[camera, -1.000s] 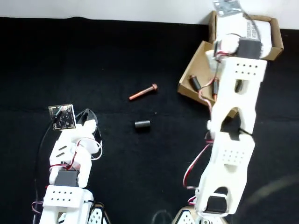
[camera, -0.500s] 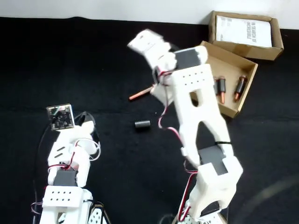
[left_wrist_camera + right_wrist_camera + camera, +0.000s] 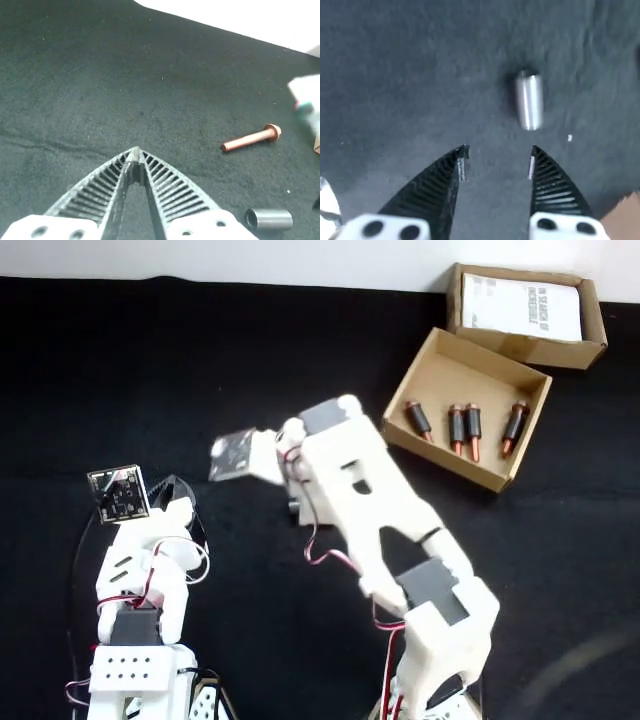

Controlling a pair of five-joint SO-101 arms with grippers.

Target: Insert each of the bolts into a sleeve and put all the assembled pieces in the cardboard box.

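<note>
Right claw (image 3: pixel 497 152) half open, empty; sleeve (image 3: pixel 529 102) just ahead of tips, long axis along reach line. Left claw (image 3: pixel 135 157) closed, farther off.

Open mat (image 3: pixel 395 75) lies between right pincer (image 3: pixel 497 156) and sleeve (image 3: pixel 529 101) (bolt (image 3: pixel 251 139) well aside)

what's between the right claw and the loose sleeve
Only bare black mat, as the right wrist view shows: the sleeve lies just ahead of the open right claw.

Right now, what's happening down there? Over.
Left gripper shut, empty. Right gripper open, near sleeve. Bolt lies loose. Nothing in the way.
</note>
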